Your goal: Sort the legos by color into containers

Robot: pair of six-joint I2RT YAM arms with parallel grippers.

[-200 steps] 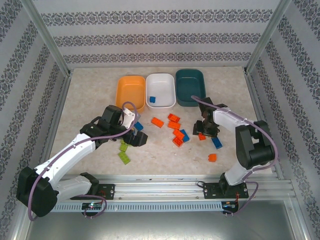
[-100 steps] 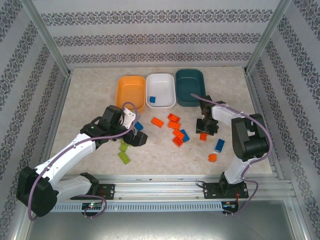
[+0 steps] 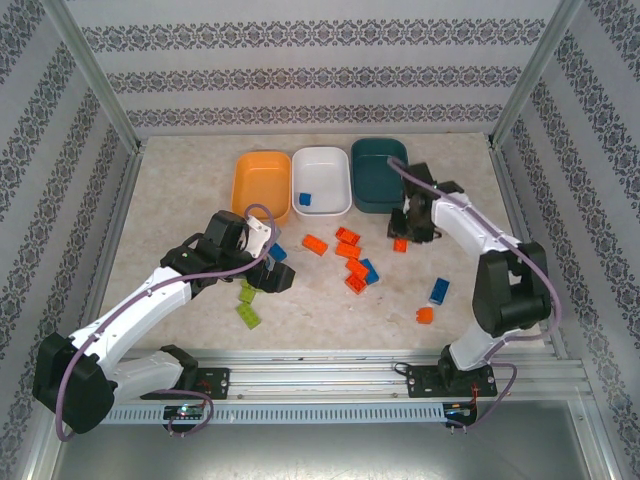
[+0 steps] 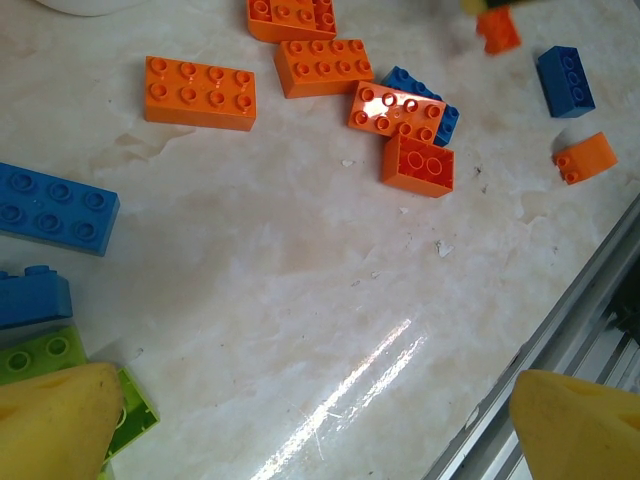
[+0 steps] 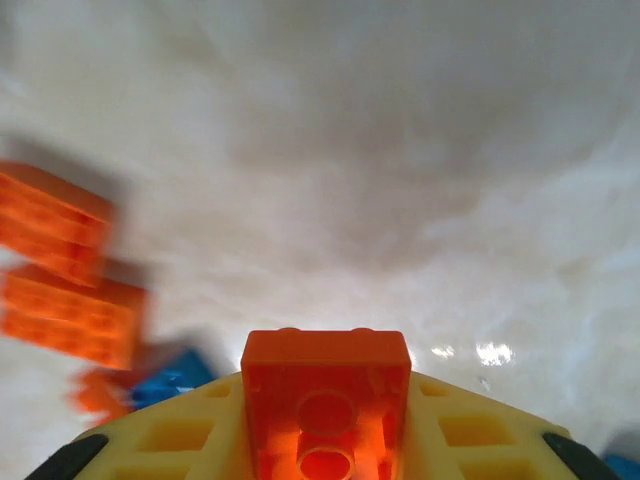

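Marble-patterned tabletop (image 3: 180,200) enclosed by patterned walls, with three tubs lying in a row at upper centre of the overhead view: orange tub (image 3: 262,185), white tub (image 3: 325,175) and teal tub (image 3: 378,175). Right gripper (image 3: 403,236) is pinching a small orange brick (image 5: 325,385) between its yellow fingers (image 5: 170,430). Overhead, the brick is hanging just below the teal tub's near rim, up and right of the loose bricks (image 3: 350,262) scattered at centre. Right arm is reaching from its base at lower right, elbow bending out toward the right edge, forearm stretching up and left. Left gripper (image 3: 276,277) is hovering at centre left beside the green bricks (image 3: 250,317), fingers spread wide and holding nothing.

Judged step: carrying the orange brick to the teal tub at the right end of the row. Good practice, as judged: lifting high enough to be clearing the rim of the teal tub, and opening only when low over the teal tub's floor, so that the brick is not bouncing out
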